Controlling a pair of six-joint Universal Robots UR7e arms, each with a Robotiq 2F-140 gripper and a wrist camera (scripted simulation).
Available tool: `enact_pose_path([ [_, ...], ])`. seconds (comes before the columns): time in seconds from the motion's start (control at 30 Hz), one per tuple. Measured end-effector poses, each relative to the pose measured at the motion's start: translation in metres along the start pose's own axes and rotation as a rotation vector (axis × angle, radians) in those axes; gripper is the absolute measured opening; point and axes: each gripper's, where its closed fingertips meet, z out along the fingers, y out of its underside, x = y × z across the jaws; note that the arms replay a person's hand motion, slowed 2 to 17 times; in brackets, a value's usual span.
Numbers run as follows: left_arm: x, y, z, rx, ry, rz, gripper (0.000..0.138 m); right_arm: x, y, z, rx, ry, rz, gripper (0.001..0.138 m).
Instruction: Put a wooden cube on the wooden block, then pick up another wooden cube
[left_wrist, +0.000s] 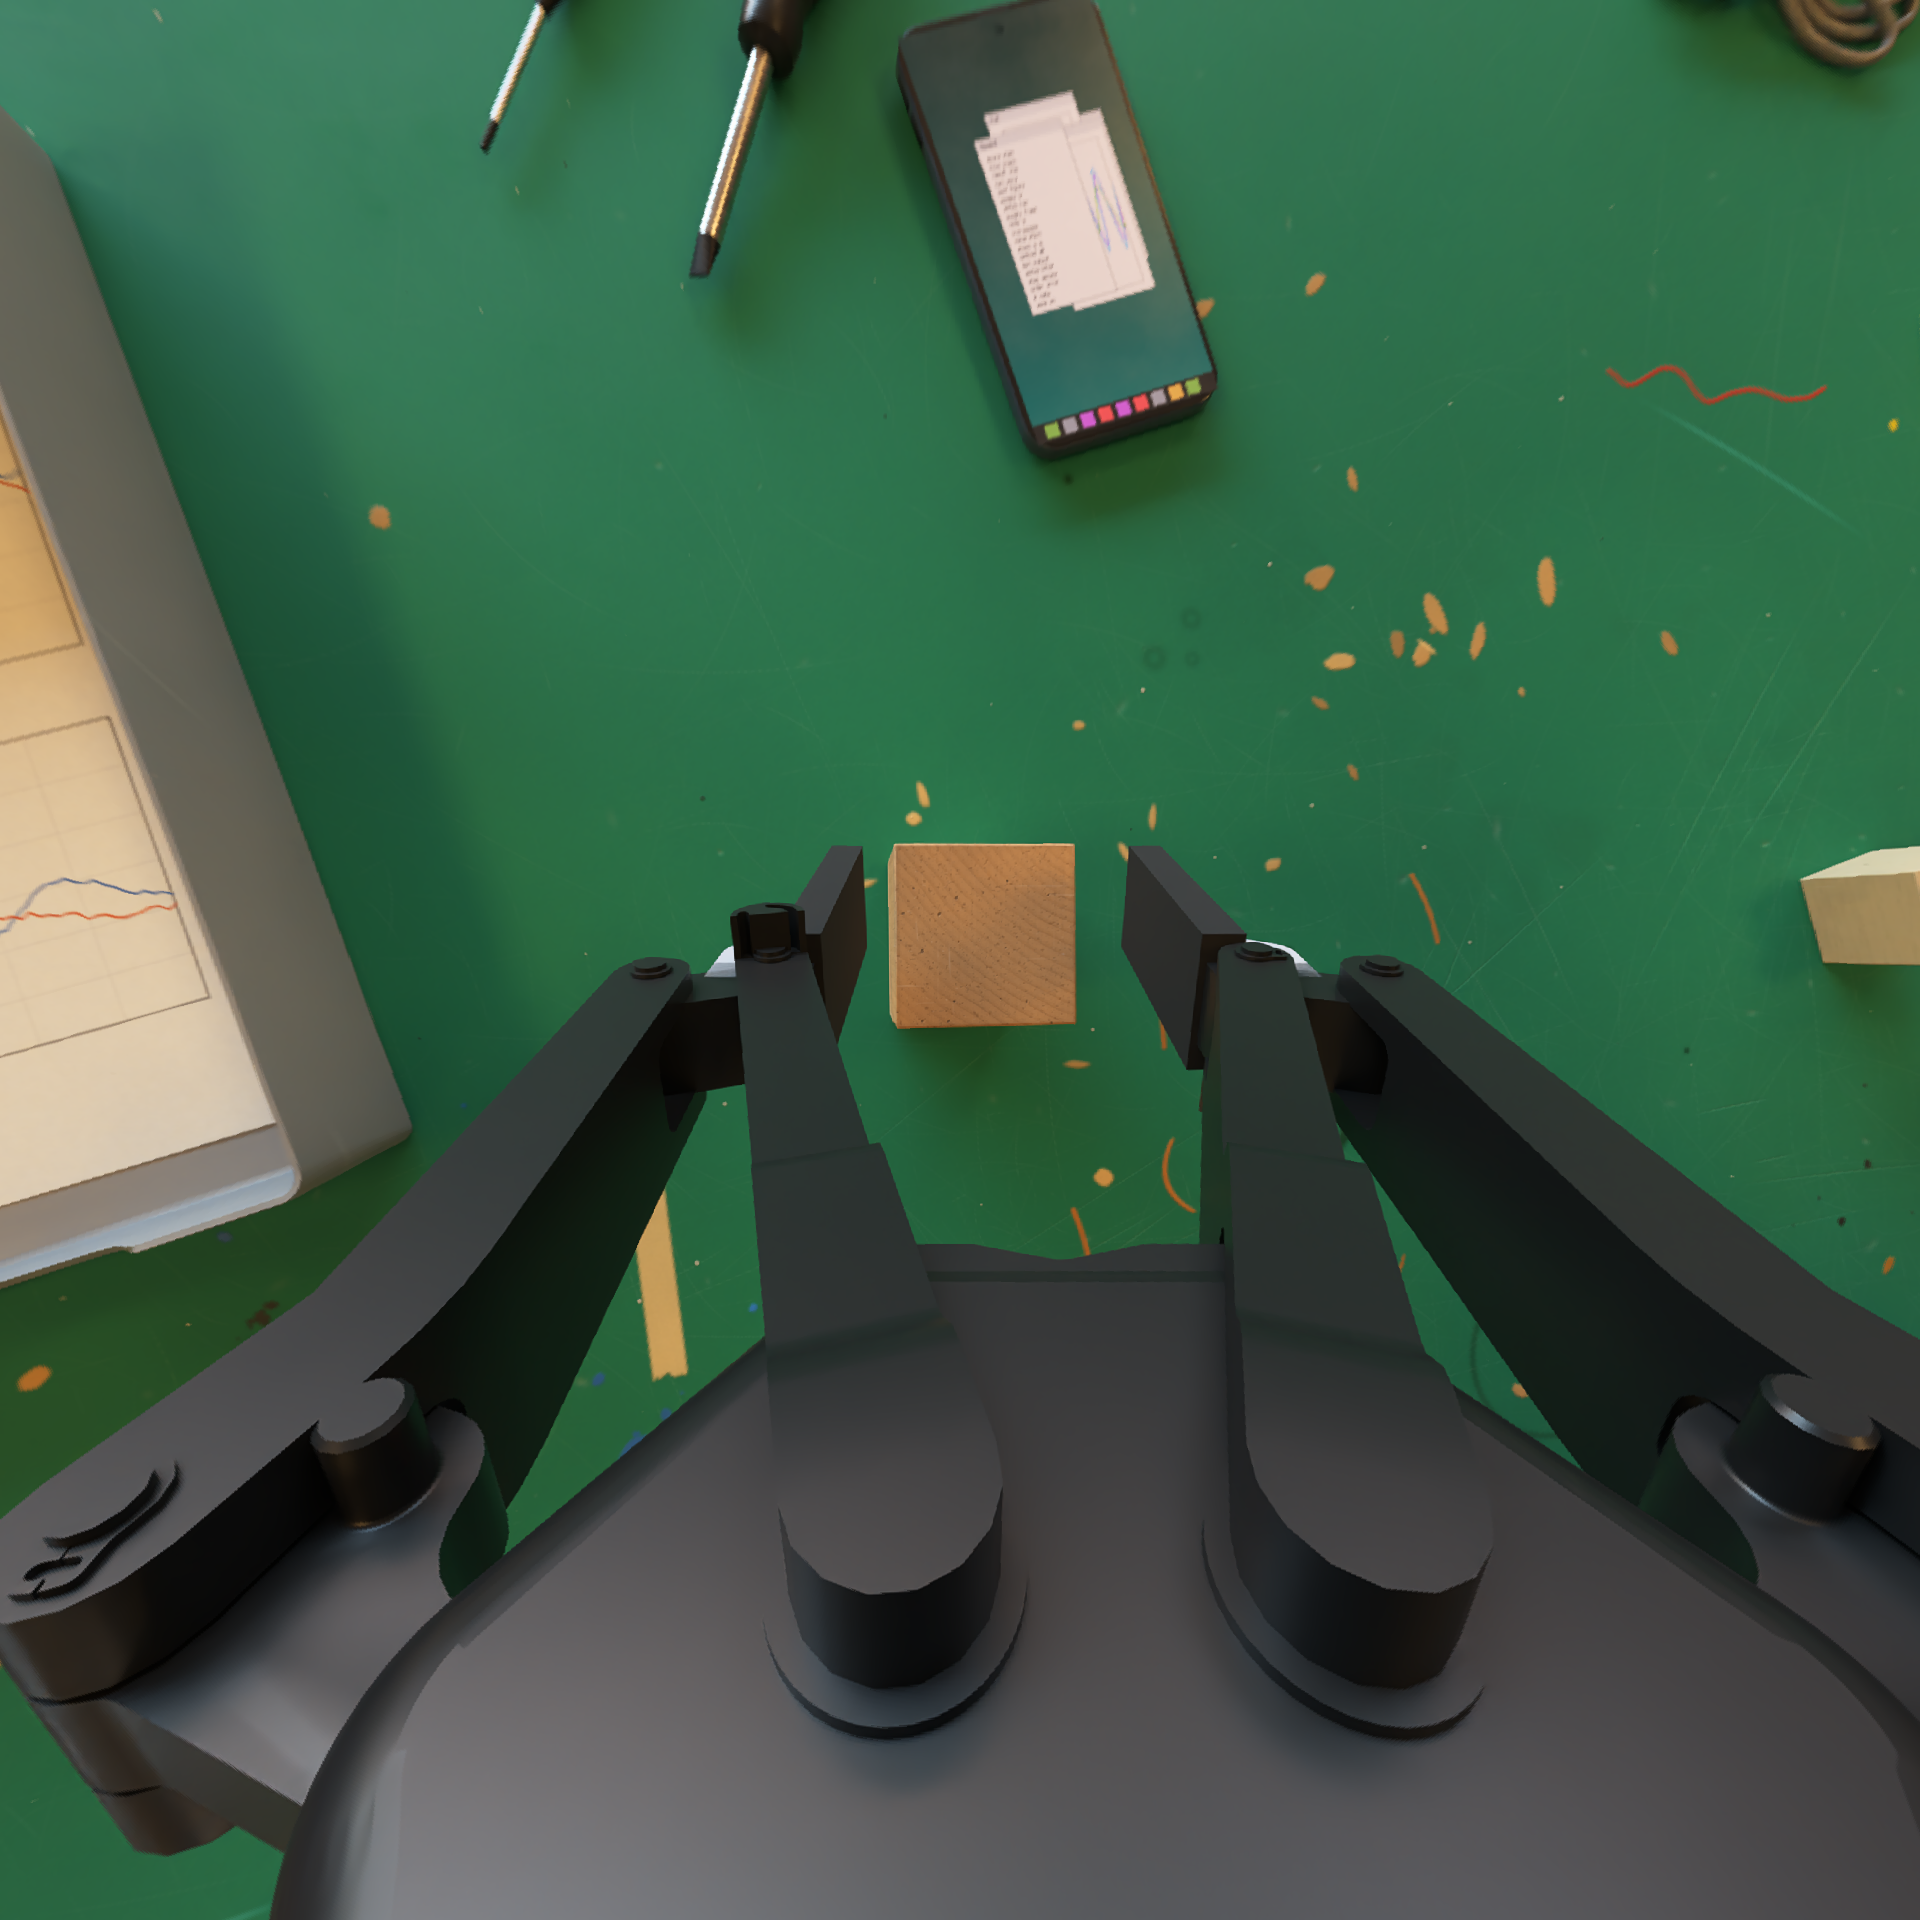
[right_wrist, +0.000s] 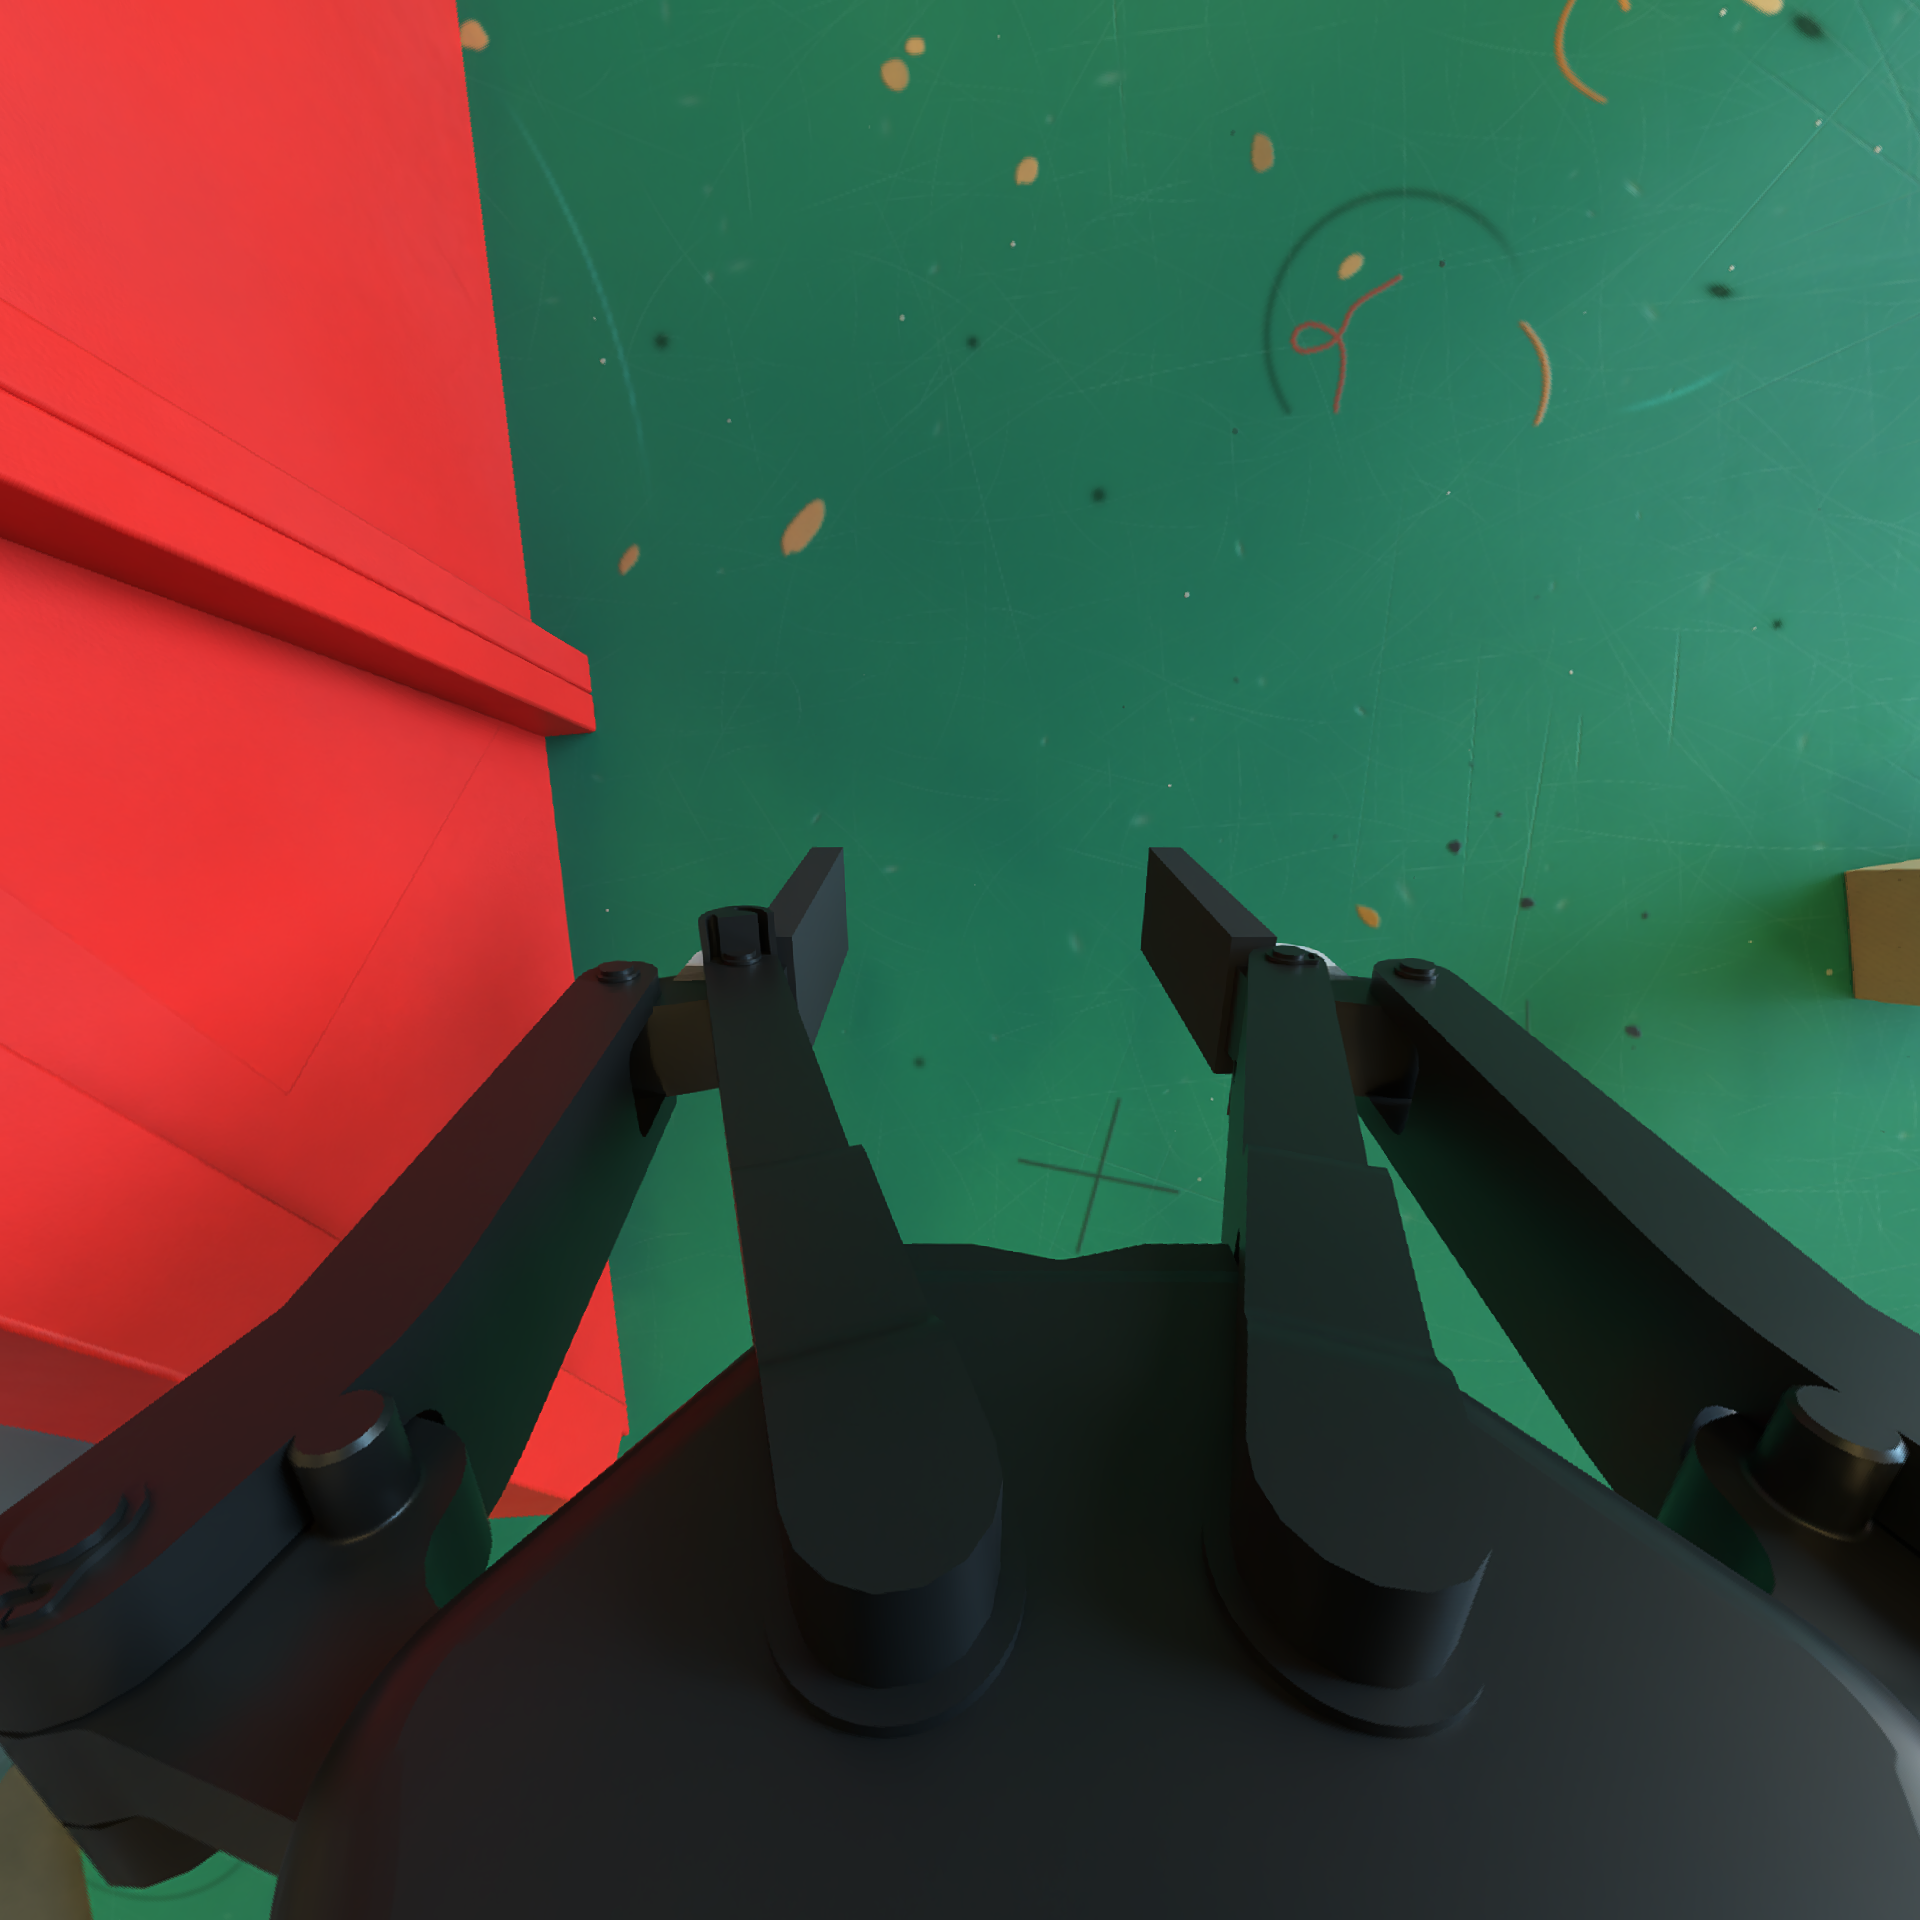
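In the left wrist view a light brown wooden cube (left_wrist: 983, 935) sits on the green mat. My left gripper (left_wrist: 992, 914) is open, straight above it, one finger on each side with gaps to the cube. A pale wooden piece (left_wrist: 1865, 906) is cut off by the right edge. In the right wrist view my right gripper (right_wrist: 992, 914) is open and empty above bare green mat. A brown wooden piece (right_wrist: 1883, 933) shows at the right edge, partly out of frame.
Left wrist view: a grey tablet showing charts (left_wrist: 156, 831) lies at the left, a dark phone (left_wrist: 1055, 223) and two screwdrivers (left_wrist: 738, 135) at the top, wood chips scattered on the mat. Right wrist view: a tall red box (right_wrist: 260, 623) stands close to the left finger.
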Motion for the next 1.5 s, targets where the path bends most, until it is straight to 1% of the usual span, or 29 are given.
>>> enact_pose_path([
  [0.23,0.011,-0.017,-0.032,0.073,-0.021,0.041,0.071,0.0,-0.001,-0.001,0.002,0.003,-0.003,0.076],
  [0.4,0.033,-0.032,-0.056,0.148,-0.009,0.105,0.072,-0.001,-0.001,-0.002,0.003,0.007,-0.004,0.076],
  [0.57,0.069,-0.045,-0.072,0.206,0.035,0.205,0.073,-0.001,-0.002,-0.003,0.005,0.01,-0.007,0.076],
  [0.73,0.124,-0.05,-0.076,0.222,0.137,0.345,0.072,-0.001,-0.002,-0.003,0.007,0.013,-0.008,0.076],
  [0.93,0.2,-0.044,-0.065,0.2,0.288,0.588,0.064,-0.001,-0.002,-0.004,0.01,0.016,-0.007,0.076],
  [1.03,0.233,-0.036,-0.053,0.166,0.34,0.699,0.063,-0.001,-0.002,-0.005,0.011,0.016,-0.005,0.076],
  [1.13,0.261,-0.027,-0.038,0.128,0.367,0.789,0.063,-0.001,-0.001,-0.006,0.011,0.018,-0.003,0.076],
  [1.27,0.295,-0.017,-0.017,0.093,0.391,0.881,0.065,-0.001,0.0,-0.007,0.012,0.021,0.003,0.076],
  [1.37,0.314,-0.01,-0.001,0.073,0.393,0.939,0.068,-0.001,0.001,-0.009,0.015,0.024,0.006,0.076],
  [1.5,0.334,-0.001,0.02,0.05,0.38,1.018,0.07,0.0,0.002,-0.011,0.021,0.029,0.012,0.076],
])
